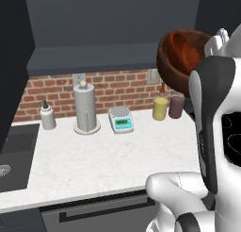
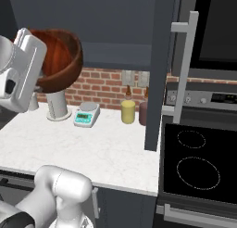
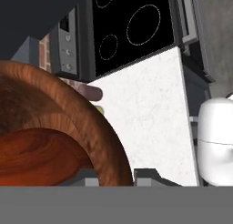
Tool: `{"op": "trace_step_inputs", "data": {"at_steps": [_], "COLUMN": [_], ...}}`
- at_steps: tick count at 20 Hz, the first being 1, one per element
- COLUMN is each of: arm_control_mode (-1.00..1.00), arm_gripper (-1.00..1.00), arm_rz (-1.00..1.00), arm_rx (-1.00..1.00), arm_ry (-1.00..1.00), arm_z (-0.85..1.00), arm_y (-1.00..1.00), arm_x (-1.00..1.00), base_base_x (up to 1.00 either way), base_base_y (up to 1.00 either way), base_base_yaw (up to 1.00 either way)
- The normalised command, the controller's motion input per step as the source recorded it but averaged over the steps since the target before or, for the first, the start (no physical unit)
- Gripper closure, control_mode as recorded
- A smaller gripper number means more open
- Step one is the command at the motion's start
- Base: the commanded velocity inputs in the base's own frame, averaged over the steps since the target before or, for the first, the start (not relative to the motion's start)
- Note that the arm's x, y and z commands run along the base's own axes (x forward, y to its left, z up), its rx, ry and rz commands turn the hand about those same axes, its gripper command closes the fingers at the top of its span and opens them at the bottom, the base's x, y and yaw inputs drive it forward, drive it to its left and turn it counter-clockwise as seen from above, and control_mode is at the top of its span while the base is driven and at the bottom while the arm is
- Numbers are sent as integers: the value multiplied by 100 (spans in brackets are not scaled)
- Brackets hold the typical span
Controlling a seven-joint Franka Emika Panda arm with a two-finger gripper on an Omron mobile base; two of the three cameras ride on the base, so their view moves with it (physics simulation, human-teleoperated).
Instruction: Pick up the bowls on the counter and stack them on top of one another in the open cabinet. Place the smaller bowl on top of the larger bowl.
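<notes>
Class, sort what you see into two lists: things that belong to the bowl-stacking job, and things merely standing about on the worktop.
Belongs to the job:
- larger bowl, held up in the air, tilted
- gripper, shut on its rim
- counter
- open cabinet

Standing about:
- paper towel holder
- kitchen scale
- soap bottle
- yellow canister
- mauve canister
- stovetop

Larger bowl (image 1: 181,54) aloft above counter (image 1: 108,162), tipped on side, rim between fingers of gripper (image 3: 117,176), level with open cabinet (image 1: 103,56) shelf. On counter along brick wall (image 1: 117,87), left to right: soap bottle (image 1: 47,117), paper towel holder (image 1: 85,109), kitchen scale (image 1: 121,120), two canisters (image 1: 160,108) side by side. Sink (image 1: 14,155) at counter's left end; stovetop (image 2: 199,164) at right, oven handle (image 2: 183,65) below it. Drawers (image 1: 94,212) below counter's front edge.
</notes>
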Motion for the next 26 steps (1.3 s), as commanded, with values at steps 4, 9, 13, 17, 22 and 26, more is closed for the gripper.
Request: {"op": "trace_step_inputs", "data": {"at_steps": [4, 9, 13, 17, 22, 26], "arm_control_mode": [-100, -100, -100, -100, -100, -100], "arm_gripper": [100, 100, 100, 100, 100, 100], "arm_rz": [0, 0, 0, 0, 0, 0], "arm_rx": [0, 0, 0, 0, 0, 0], "arm_ry": [-7, -6, -4, -2, 0, 0], "arm_z": [12, 0, 0, 0, 0, -1], "arm_y": [0, 0, 0, 0, 0, 0], "arm_x": [19, 46, 69, 71, 67, 69], "base_base_x": [0, 0, 0, 0, 0, 0], "base_base_y": [0, 0, 0, 0, 0, 0], "base_base_yaw": [0, 0, 0, 0, 0, 0]}}
